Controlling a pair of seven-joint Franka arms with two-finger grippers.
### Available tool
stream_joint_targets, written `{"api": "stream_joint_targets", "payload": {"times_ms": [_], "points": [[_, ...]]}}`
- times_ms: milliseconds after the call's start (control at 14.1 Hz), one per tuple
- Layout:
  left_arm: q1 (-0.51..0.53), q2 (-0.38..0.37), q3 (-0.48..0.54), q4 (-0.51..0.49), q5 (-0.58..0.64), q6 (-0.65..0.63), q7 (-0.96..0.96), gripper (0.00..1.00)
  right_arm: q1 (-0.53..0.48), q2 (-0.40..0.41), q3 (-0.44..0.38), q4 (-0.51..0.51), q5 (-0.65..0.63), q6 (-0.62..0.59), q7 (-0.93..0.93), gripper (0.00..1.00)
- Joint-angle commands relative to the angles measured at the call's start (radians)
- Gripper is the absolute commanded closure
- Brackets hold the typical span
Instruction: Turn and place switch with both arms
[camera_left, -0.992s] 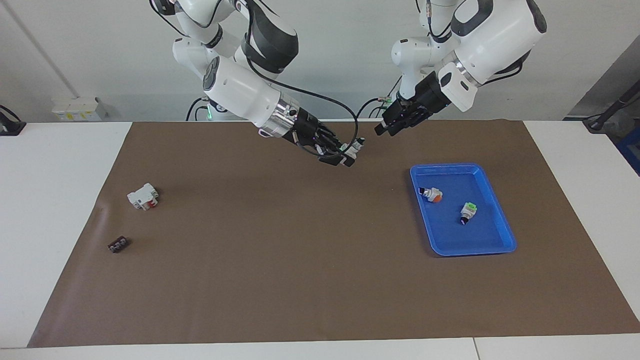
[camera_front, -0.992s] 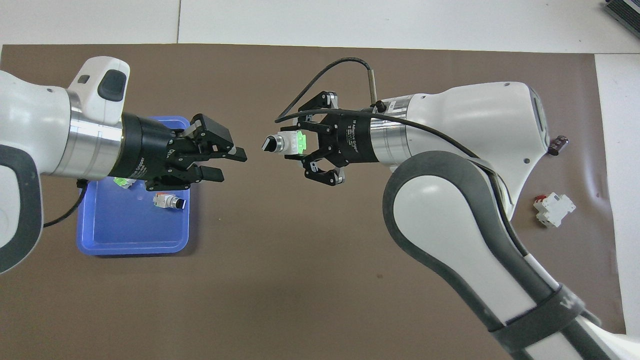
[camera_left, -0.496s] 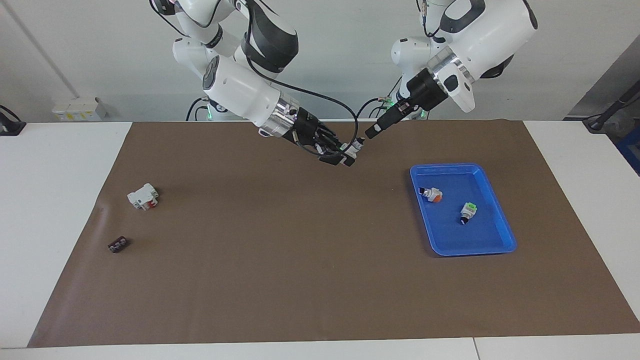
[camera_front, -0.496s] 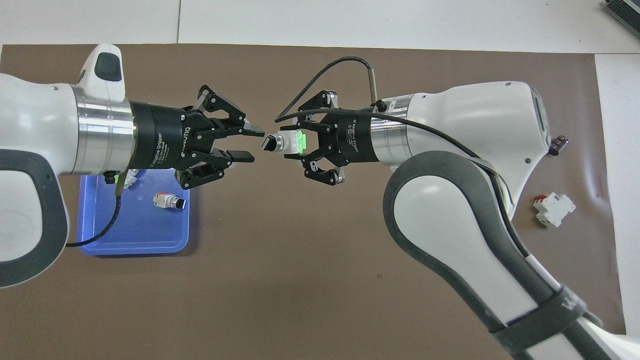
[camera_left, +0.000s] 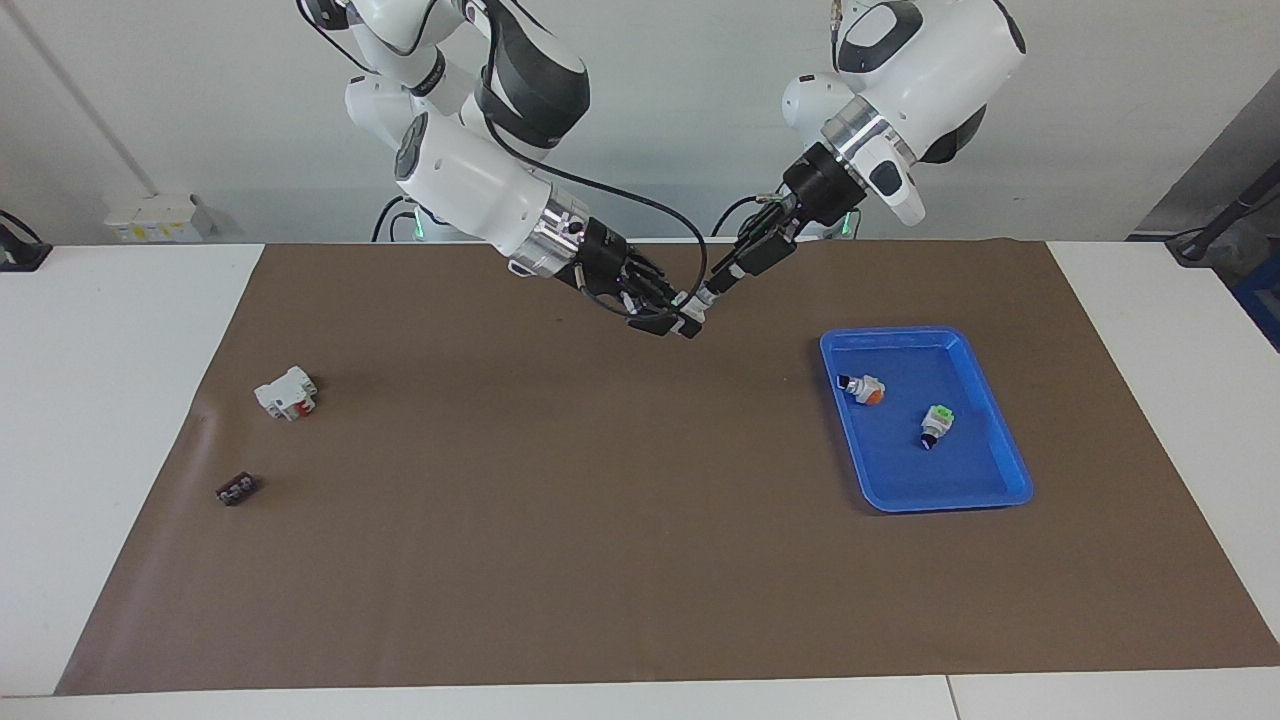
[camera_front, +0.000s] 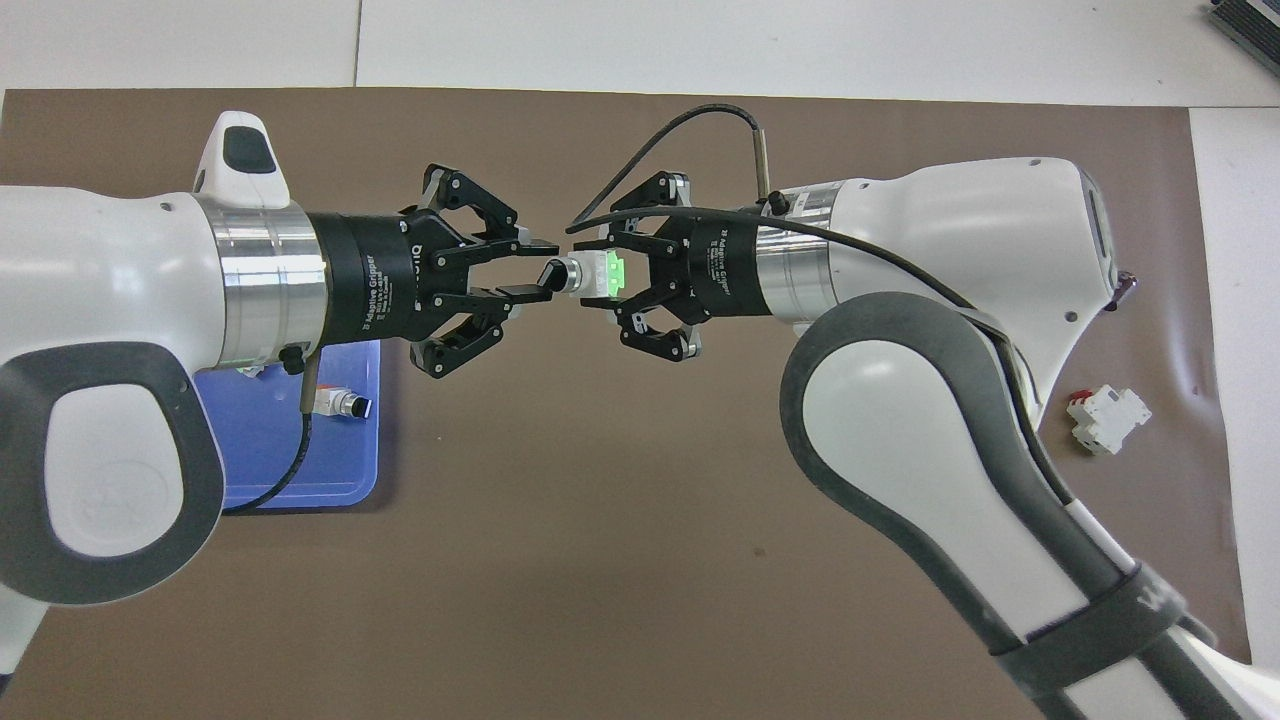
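Switch (camera_front: 590, 275) hung in the air above the brown mat (camera_left: 560, 520), over the middle of the mat and well apart from the blue tray (camera_left: 1010, 470). It lay tilted between the two arms, knob end up, its pale body and glowing green block at the right arm's side and its small black knob pointing at the left arm. The right gripper (camera_front: 622, 275) held it, fingers closed on the green end while the outer links splayed to either side. The left gripper (camera_front: 535, 268) met it head-on from the tray's end of the table; its fingers (camera_front: 520, 291) stood narrow on either side of the black knob, and whether they actually pressed it could not be told. In the facing view the two grippers came together tip to tip (camera_left: 700, 298) above the mat, the switch a small pale spot between them.

The blue tray sat toward the left arm's end of the table (camera_left: 120, 400). In it lay an orange-ended switch (camera_left: 865, 389) and, farther from the robots than that one, a green-capped switch with a dark tip (camera_left: 935, 422). Well apart from the tray, toward the right arm's end, a white block with a red part (camera_left: 287, 393) rested on the mat, with a small dark piece (camera_left: 236, 489) farther from the robots.
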Motion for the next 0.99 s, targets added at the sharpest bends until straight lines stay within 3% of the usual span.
{"api": "stream_joint_targets", "payload": {"times_ms": [0, 213, 354, 638, 921], "points": [[-0.015, -0.023, 0.012, -0.042, -0.019, 0.024, -0.038, 0.70, -0.003, -0.017, 0.015, -0.006, 0.024, 0.005, 0.004, 1.00], [-0.023, -0.026, 0.012, -0.043, -0.008, 0.019, -0.162, 0.68, -0.001, -0.017, 0.015, -0.006, 0.024, 0.005, 0.004, 1.00], [-0.025, -0.026, 0.013, -0.043, -0.004, 0.001, -0.187, 0.57, -0.001, -0.017, 0.015, -0.006, 0.024, 0.007, 0.004, 1.00], [-0.005, -0.029, 0.021, -0.037, 0.002, -0.082, -0.211, 0.50, -0.001, -0.018, 0.015, -0.004, 0.024, 0.007, 0.004, 1.00], [0.001, -0.029, 0.020, -0.034, 0.013, -0.082, -0.210, 0.57, -0.001, -0.018, 0.015, -0.004, 0.024, 0.007, 0.004, 1.00]]}}
